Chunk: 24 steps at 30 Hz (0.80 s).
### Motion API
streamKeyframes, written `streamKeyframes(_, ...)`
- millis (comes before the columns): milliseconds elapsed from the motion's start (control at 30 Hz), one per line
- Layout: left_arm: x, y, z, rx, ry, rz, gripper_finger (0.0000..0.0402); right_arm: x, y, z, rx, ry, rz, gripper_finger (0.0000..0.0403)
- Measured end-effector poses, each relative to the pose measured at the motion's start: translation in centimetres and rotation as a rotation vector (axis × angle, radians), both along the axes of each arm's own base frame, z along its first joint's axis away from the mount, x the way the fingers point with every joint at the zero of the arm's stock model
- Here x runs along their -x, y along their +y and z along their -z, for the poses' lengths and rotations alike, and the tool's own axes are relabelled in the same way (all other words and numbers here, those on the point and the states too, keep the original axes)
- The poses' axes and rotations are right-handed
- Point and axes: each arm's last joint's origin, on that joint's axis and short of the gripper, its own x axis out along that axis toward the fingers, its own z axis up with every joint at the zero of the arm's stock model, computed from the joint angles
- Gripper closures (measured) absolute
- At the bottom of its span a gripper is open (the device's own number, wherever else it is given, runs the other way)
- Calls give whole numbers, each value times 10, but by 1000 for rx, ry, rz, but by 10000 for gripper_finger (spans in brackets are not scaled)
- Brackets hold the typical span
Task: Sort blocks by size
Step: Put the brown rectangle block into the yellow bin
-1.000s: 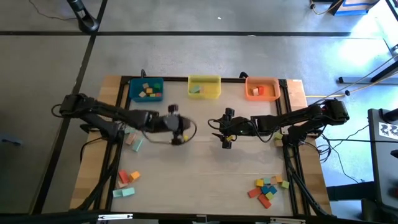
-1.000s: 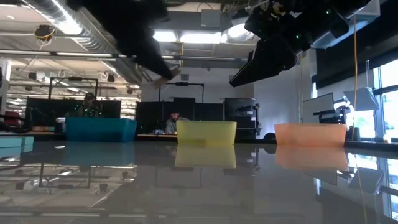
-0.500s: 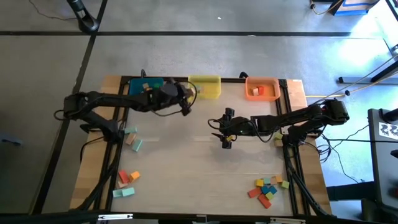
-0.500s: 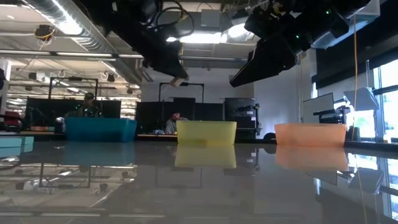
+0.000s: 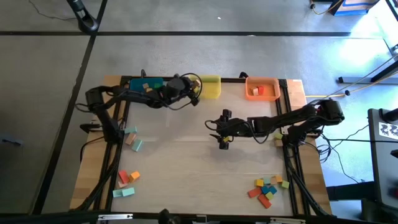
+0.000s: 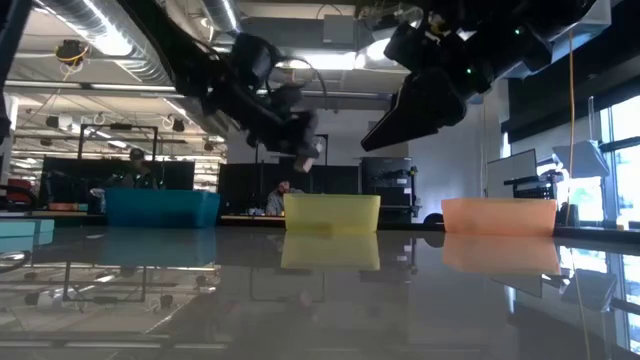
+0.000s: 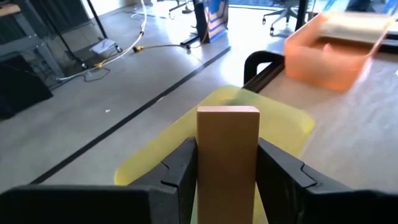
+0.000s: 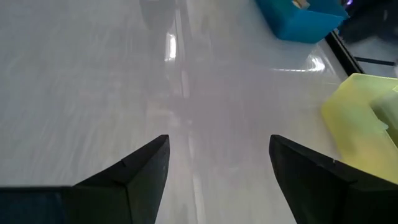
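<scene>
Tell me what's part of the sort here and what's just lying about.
In the job:
- tan block, held in the left gripper over the yellow bin
- blue bin, orange bin
- loose blocks front right and on the left
- right gripper, jaws open, empty

Lying about:
- cables on the floor
</scene>
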Motion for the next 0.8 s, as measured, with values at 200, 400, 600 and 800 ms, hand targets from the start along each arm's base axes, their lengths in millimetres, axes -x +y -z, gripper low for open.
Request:
streamKeyframes(200,-17,16,11,12,4,12,277,-5,0,7,2,3,-1,127)
streamKeyframes(400,-28,28,10,11,-12,32,277,-5,0,8,3,8,-1,127)
streamKeyframes(600,-25,37,9,26,-35,37,268,-4,1,9,0,17,-8,127)
streamKeyframes(800,-21,41,12,66,-27,9,210,-4,1,9,-1,16,-8,127)
